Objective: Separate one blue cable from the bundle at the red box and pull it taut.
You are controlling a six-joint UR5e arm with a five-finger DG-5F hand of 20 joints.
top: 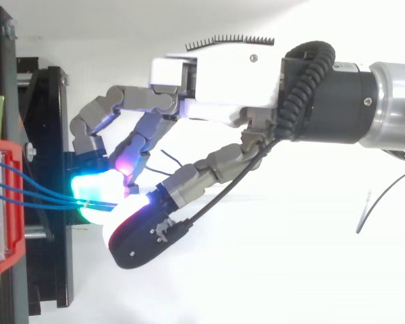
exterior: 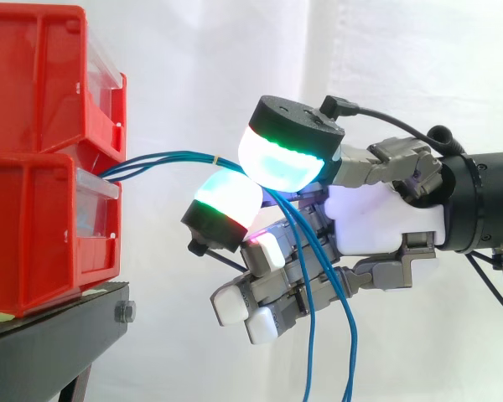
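Side view: the hand (exterior: 386, 219) is clamping two green-glowing pads (exterior: 281, 163) on the blue cables (exterior: 168, 157) just off the red box (exterior: 33, 226), a pinch suited to drawing them away from it. The strands are leaving the box's front, passing between the pads and hanging slack on the far side from the box.

Top view: the hand (top: 223, 74) is reaching toward the red box (top: 13, 236), the blue cables (top: 34, 192) running from it into the pads. Whether one strand or the whole bundle is being held is hard to tell.
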